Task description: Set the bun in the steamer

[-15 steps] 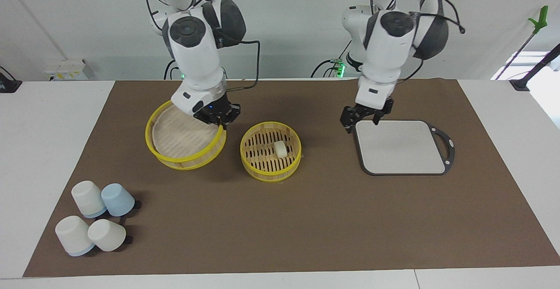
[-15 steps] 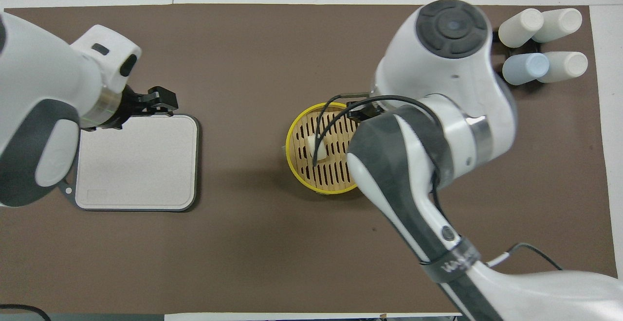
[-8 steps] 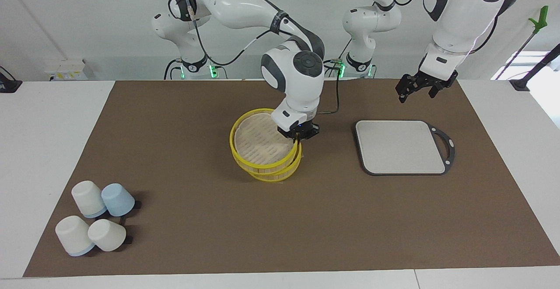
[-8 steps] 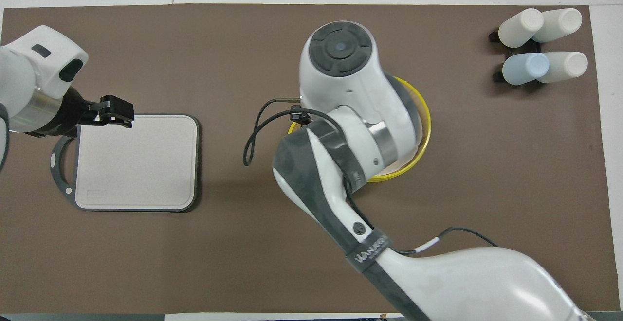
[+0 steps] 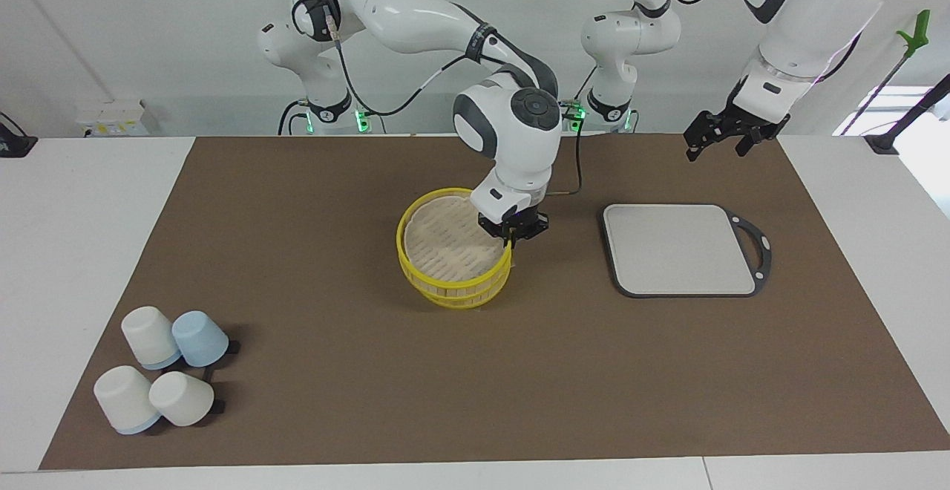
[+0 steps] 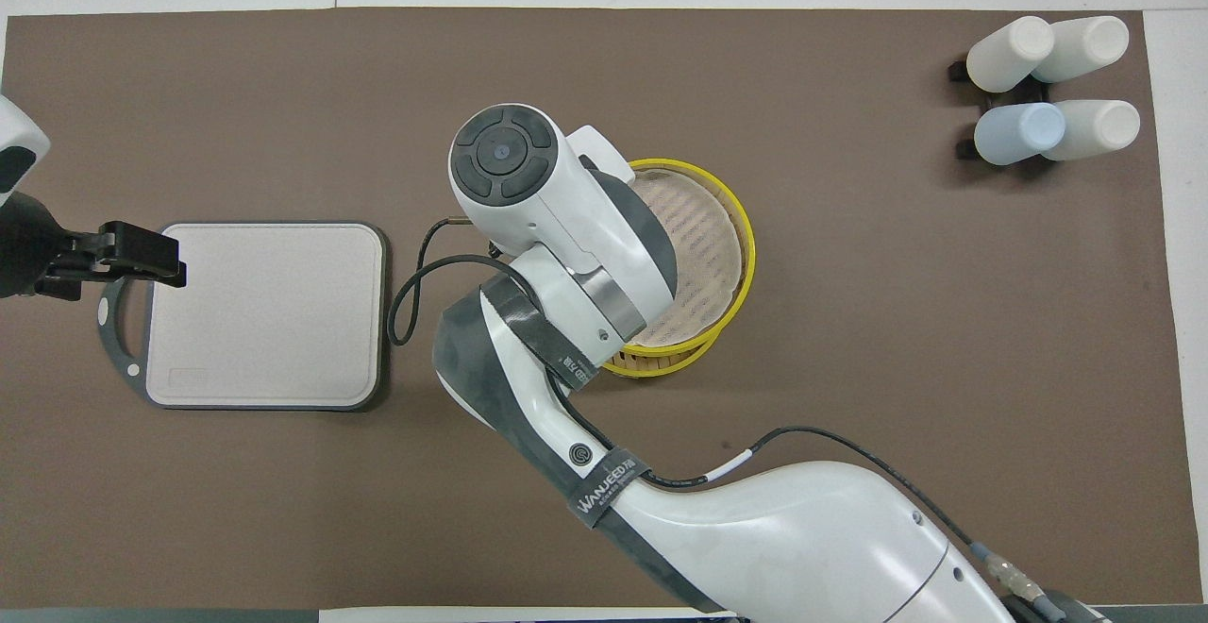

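Note:
The steamer's lower tier (image 5: pixel 454 289) stands at the middle of the mat. My right gripper (image 5: pixel 512 235) is shut on the yellow rim of the steamer's top tier (image 5: pixel 445 245) and holds it, slightly tilted, on the lower tier. The top tier (image 6: pixel 703 236) also shows in the overhead view, a little offset from the lower tier's rim (image 6: pixel 661 365); my right arm hides the gripper there. The bun is hidden under the top tier. My left gripper (image 5: pixel 731 139) is open and empty, raised over the handle end of the cutting board; it also shows in the overhead view (image 6: pixel 142 257).
A grey cutting board (image 5: pixel 679 249) with a dark handle lies toward the left arm's end, also in the overhead view (image 6: pixel 264 311). Several upturned white and blue cups (image 5: pixel 159 371) stand at the right arm's end, farthest from the robots, also in the overhead view (image 6: pixel 1048 85).
My right gripper has carried the top tier from the right arm's side over the lower tier with the bun and lowered it, covering the bun. My left gripper rose and drew back toward its end.

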Motion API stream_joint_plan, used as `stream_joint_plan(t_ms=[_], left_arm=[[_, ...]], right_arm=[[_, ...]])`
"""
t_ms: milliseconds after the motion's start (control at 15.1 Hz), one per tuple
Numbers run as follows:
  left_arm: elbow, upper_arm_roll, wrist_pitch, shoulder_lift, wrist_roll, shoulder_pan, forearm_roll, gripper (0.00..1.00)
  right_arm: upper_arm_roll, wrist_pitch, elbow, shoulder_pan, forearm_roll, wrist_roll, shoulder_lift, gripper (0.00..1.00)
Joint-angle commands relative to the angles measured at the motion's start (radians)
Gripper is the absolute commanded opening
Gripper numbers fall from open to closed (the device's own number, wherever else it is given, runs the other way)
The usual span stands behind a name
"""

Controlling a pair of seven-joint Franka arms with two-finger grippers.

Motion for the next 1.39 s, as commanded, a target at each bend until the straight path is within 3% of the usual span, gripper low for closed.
stream_joint_plan(t_ms=[0, 398, 1327], left_arm=[[-0.018, 0.038, 0.001, -0.022, 0.013, -0.041, -0.021, 1.0], [-0.001, 0.039, 0.004, -0.015, 0.011, -0.049, -0.021, 1.0], [-0.007, 0.034, 0.05, -0.019, 0.02, -0.045, -0.02, 1.0]], right_arm=[[0.003, 0.034, -0.043, -0.001, 0.0, 0.01, -0.021, 0.0], [0.006, 0.129, -0.115, 0.0, 0.021, 0.081, -0.047, 0.0], [0.006, 0.109, -0.156, 0.019, 0.021, 0.09, -0.071, 0.0]])
